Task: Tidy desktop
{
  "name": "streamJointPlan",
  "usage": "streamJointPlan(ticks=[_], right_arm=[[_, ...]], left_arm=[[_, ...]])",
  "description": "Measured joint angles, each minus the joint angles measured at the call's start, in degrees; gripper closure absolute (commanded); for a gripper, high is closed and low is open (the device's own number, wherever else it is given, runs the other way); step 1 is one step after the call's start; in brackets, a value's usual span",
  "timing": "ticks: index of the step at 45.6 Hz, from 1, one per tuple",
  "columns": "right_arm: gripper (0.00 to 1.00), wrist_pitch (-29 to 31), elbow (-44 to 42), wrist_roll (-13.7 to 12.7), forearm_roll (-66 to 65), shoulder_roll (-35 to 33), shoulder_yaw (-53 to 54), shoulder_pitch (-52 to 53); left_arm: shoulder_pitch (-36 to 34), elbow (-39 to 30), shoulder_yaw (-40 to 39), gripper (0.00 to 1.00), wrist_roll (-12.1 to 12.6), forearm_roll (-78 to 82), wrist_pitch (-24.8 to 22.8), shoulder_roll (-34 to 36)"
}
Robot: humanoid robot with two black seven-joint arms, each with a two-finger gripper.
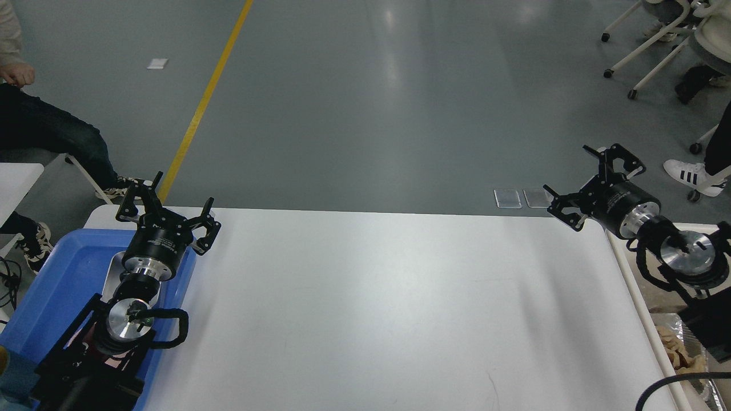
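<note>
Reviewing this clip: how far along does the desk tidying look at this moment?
It looks essentially finished. The desktop shows no loose items in view. The left gripper hangs open over the blue tray, and the right gripper hangs open near the table's far right corner; neither holds anything. Some crumpled items lie in the cream bin at the right. Nothing visible remains to pick up.
</note>
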Motion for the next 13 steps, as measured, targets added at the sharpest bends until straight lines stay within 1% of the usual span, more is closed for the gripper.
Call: streamJointPlan(ticks=[5, 8, 13], right_arm=[[0.00, 3.00, 6.40, 0.26, 0.90, 2.55, 9.32, -6.73], [0.00, 4.89, 11.64, 0.32, 0.98, 4.25, 15.25, -12.39], [0.00, 5.92, 15.93, 0.39, 0.97, 6.28, 20.62, -18.34]], left_arm=[[1.80, -3.58, -0.35, 0.03, -0.10, 0.01, 0.00, -0.03], [3.22, -5.72, -0.40, 0.03, -0.15, 0.04, 0.03, -0.06], [5.14, -7.51, -0.43, 0.03, -0.19, 0.07, 0.09, -0.08]])
